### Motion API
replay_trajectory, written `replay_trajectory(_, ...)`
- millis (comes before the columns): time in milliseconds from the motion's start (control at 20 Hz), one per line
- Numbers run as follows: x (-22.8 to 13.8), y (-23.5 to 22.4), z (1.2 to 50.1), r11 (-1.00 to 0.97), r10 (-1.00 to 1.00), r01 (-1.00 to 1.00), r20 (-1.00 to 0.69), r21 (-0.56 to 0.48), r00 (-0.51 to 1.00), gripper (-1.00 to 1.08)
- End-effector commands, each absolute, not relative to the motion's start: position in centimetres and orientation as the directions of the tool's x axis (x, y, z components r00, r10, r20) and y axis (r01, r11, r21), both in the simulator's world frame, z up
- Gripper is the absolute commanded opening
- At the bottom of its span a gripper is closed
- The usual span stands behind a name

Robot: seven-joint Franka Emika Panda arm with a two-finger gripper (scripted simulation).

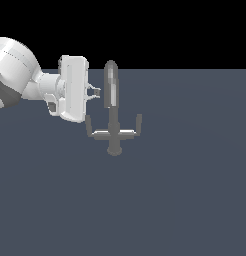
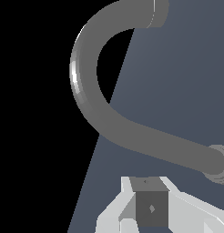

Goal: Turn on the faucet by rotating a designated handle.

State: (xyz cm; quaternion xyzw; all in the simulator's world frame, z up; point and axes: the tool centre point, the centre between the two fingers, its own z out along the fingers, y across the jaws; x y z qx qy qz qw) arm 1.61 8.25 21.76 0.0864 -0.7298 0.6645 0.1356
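the pincer [image 1: 96, 92] hovers beside the faucet [image 1: 113, 107], above its handle [image 1: 94, 129] — spread or pressed together, i cannot tell.

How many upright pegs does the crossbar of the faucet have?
2. The handle peg stands at the crossbar's end on the exterior view's left, below the hand; the other peg stands at the right end.

One small grey metal faucet [image 1: 113, 107] stands on the single dark blue-grey desk [image 1: 185, 200], just beside the one white robot hand [image 1: 96, 92]. Its crossbar carries two short grey upright pegs: the handle [image 1: 89, 125] below the hand, and the matching far peg [image 1: 139, 122] beyond the spout.
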Motion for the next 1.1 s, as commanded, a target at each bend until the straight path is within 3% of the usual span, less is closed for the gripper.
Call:
replay_trajectory(0, 1.9, 8.8, 20.5, 0.079, 0.036, -0.378, 0.381, -0.923, -0.924, -1.0)
replay_trajectory(500, 2.6, 10.6, 15.6, -0.011, 0.001, -0.607, 0.607, -0.795, -0.795, -1.0)
replay_trajectory(1050, 2.6, 11.6, 13.1, -0.057, 0.0, -0.706, 0.707, -0.706, -0.707, -1.0)
